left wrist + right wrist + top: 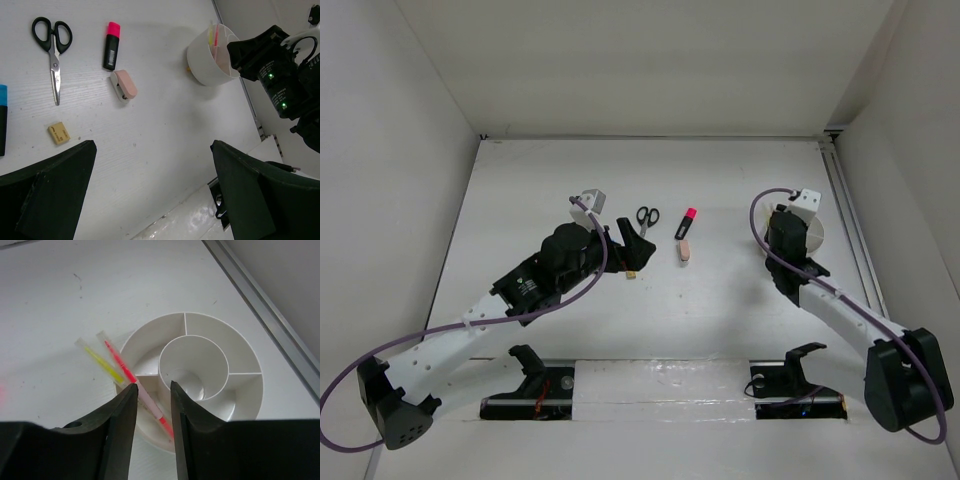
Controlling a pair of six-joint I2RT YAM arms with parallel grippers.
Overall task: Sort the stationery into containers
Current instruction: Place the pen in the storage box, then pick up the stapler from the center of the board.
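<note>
The round white tub (245, 390) with inner dividers lies under my right gripper (152, 386). A thin red pen (120, 362) and a pale yellow stick (102, 362) lean in one outer compartment, their tops over the rim. The right jaws stand apart on either side of the pen's lower part, not pressing it. My left gripper (152, 145) hangs wide open and holds nothing above bare table. Ahead of it lie the black-handled scissors (52, 50), a pink-capped marker (111, 45), a pink stapler (125, 84), a tan eraser (59, 133) and a blue-capped marker (2, 117).
The tub (816, 235) sits at the right, close to the metal rail (850, 225) along the enclosure wall. The right arm (280, 70) leans over it. White walls close in the table on three sides.
</note>
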